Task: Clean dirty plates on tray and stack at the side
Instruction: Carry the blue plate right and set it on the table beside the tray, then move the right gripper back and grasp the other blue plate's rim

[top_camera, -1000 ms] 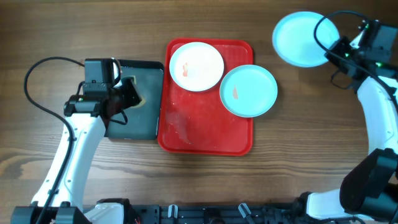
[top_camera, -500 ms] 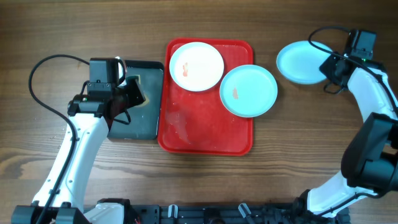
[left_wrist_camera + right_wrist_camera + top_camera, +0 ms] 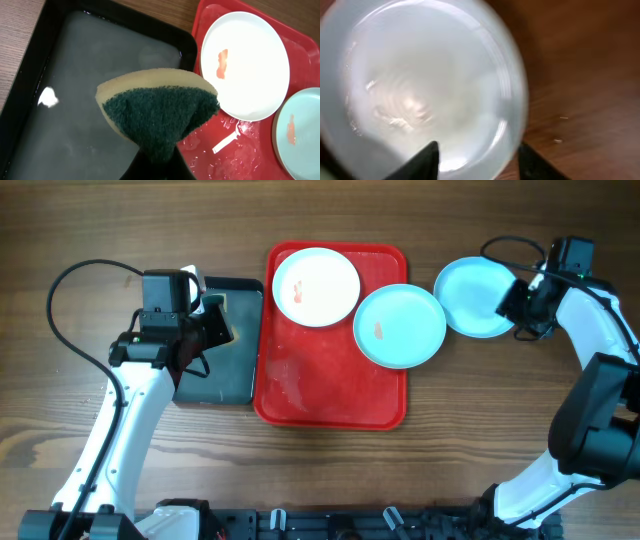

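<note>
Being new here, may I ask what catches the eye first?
The bright red tray sits mid-table, carrying a white plate and a blue plate, both smeared orange. The left gripper holds a green-faced sponge above the black tray; the right gripper is open at the rim of a third plate at table's right.

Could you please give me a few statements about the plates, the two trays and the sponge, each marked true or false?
1. The white plate lies on the red tray and bears an orange smear. True.
2. Both blue plates lie on the red tray. False: one blue plate does; the other blue plate is off it, to its right, by the right hand.
3. The left hand holds a sponge over the black tray. True.
4. The sponge touches the white plate. False: they are apart.
</note>
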Available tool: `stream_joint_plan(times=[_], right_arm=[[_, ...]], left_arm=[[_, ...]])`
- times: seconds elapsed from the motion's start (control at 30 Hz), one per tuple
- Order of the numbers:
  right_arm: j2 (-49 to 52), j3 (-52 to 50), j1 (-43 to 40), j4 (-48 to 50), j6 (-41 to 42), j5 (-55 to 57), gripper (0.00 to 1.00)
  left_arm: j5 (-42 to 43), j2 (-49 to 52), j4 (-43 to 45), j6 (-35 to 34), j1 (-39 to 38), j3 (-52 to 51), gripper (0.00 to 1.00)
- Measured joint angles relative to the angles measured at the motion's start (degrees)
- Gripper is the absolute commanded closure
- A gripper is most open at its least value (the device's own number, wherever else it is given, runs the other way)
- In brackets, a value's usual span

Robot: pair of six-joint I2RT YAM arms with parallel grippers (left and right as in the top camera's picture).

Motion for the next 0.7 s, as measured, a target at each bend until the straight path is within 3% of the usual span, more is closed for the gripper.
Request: stream_joint_plan(times=[0.07, 0.3, 0.7], right_arm=[[0.28, 1.79, 0.11, -4.66, -3.39, -4.7, 0.53], [0.37, 5.62, 5.77, -12.74, -9.62, -11.06, 0.55], [0.37, 3.52, 15.82, -9.46, -11.69, -6.25, 0.68]], left_arm=[[-0.02, 0.0, -0.04, 0.0, 0.0, 0.0, 0.96], [-0.02, 0.02, -0.55, 0.0, 0.0, 0.0, 0.96], [-0.02, 0.02, -1.09, 0.0, 0.0, 0.0, 0.96]])
